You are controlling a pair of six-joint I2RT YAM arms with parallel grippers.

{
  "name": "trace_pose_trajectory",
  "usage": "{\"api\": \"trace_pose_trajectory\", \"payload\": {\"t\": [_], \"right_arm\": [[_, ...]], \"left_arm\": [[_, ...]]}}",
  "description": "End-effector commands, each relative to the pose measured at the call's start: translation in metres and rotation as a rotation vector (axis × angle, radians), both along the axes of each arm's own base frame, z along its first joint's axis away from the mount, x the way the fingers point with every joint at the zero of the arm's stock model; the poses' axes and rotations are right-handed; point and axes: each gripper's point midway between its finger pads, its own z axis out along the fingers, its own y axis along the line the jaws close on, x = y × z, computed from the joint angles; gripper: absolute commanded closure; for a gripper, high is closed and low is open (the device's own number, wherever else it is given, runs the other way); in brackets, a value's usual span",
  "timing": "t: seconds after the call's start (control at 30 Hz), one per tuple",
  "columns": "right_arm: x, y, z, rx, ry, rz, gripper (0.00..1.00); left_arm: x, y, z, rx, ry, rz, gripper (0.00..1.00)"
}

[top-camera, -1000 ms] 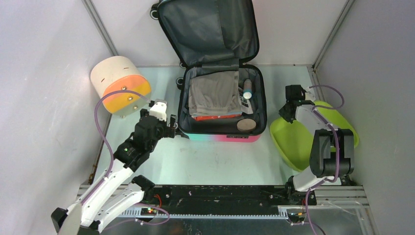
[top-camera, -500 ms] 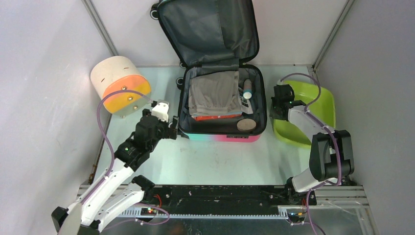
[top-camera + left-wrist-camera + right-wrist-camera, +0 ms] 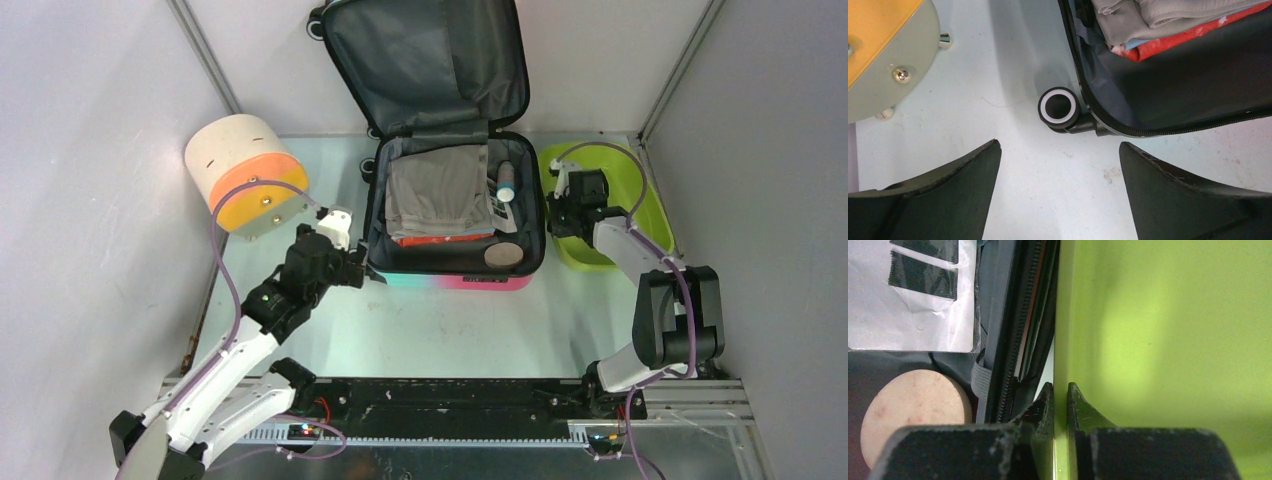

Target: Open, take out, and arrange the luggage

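Observation:
The luggage [image 3: 455, 281] lies open mid-table, its dark grey lid [image 3: 425, 60] propped against the back wall. Folded grey clothes [image 3: 437, 190], a white tube [image 3: 507, 180] and a tan disc [image 3: 503, 254] lie inside. My left gripper [image 3: 355, 262] is open by its front left corner. In the left wrist view the gripper [image 3: 1059, 147] is just short of a black wheel [image 3: 1059, 107] with only table between the fingers. My right gripper [image 3: 560, 215] is shut on the left rim of the lime-green tub [image 3: 625, 190], which stands right beside the luggage. The right wrist view shows the gripper [image 3: 1060, 387] pinching that thin green wall [image 3: 1173, 315].
A cream-and-orange cylinder [image 3: 245, 175] lies on its side at the back left, close to my left arm; its end [image 3: 883, 55] shows in the left wrist view. A white packet [image 3: 913, 305] lies in the luggage. Grey walls close in the table on three sides.
My right arm has dragged the green tub from the front right toward the back, up against the luggage's right side. My left gripper has stayed by the luggage's corner.

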Motion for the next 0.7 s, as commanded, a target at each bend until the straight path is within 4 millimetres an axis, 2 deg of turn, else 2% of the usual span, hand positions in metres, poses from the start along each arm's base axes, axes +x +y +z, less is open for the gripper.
{"api": "trace_pose_trajectory", "payload": {"t": [0.0, 0.13, 0.2, 0.23, 0.27, 0.4, 0.57, 0.67], "right_arm": [[0.013, -0.003, 0.023, 0.046, -0.082, -0.075, 0.81], [0.0, -0.013, 0.051, 0.149, -0.098, -0.181, 0.57], [-0.008, -0.014, 0.08, 0.198, -0.146, -0.215, 0.48], [-0.012, -0.012, 0.085, 0.215, -0.147, -0.221, 0.46], [-0.014, -0.009, 0.099, 0.249, -0.176, -0.228, 0.44], [-0.016, 0.007, 0.131, 0.357, -0.231, -0.26, 0.43], [-0.012, 0.039, 0.149, 0.381, -0.245, -0.236, 0.39], [-0.005, 0.068, 0.153, 0.407, -0.238, -0.204, 0.34]], "left_arm": [[0.003, 0.003, 0.021, -0.022, -0.032, 0.028, 0.05], [-0.002, -0.009, 0.037, -0.1, -0.027, -0.009, 0.04], [-0.003, -0.014, 0.052, -0.139, -0.037, -0.018, 0.03], [-0.004, -0.018, 0.055, -0.156, -0.031, -0.032, 0.02], [-0.002, -0.021, 0.062, -0.168, -0.035, -0.043, 0.02], [0.001, -0.032, 0.068, -0.185, -0.011, -0.073, 0.03], [0.009, -0.023, 0.077, -0.141, -0.043, -0.038, 0.03], [0.013, -0.019, 0.089, -0.145, -0.059, -0.004, 0.02]]}}
